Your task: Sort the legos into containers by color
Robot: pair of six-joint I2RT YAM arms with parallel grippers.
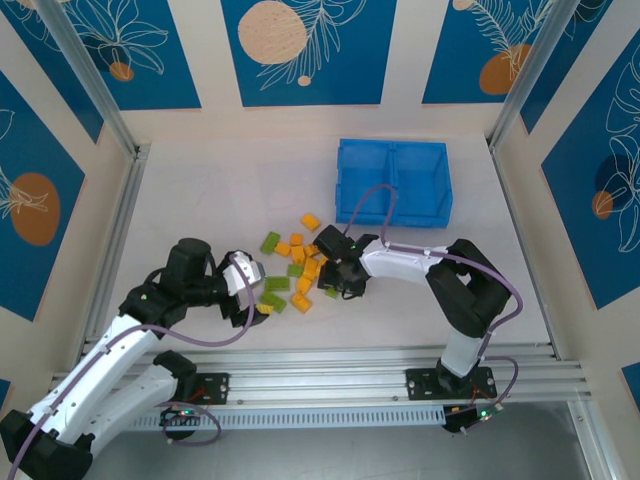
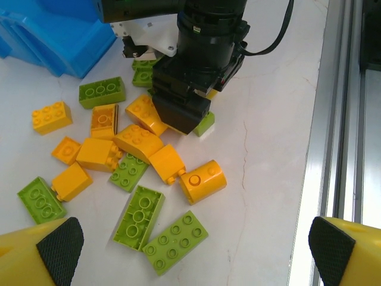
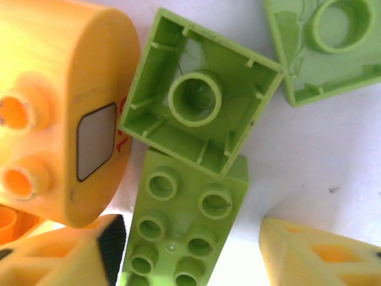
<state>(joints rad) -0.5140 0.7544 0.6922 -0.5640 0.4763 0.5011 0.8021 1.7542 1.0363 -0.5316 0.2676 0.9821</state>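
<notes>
Green brick [image 3: 184,238], studs up, sits between the right fingers [image 3: 309,259]. They're spread and straddling it, not pinching yet as far as I can tell. An upturned green square [image 3: 199,113] touches its far end, and an orange round piece [image 3: 59,113] crowds the left fingertip. Suggest closing slowly on the long sides, then lifting straight up so the neighbours don't drag. Left fingers [image 2: 56,250] are spread wide and hold nothing, with the lego pile [image 2: 140,140] just ahead of them. Blue bin [image 1: 395,146] lies beyond the right fingers, near the pile's far edge.
</notes>
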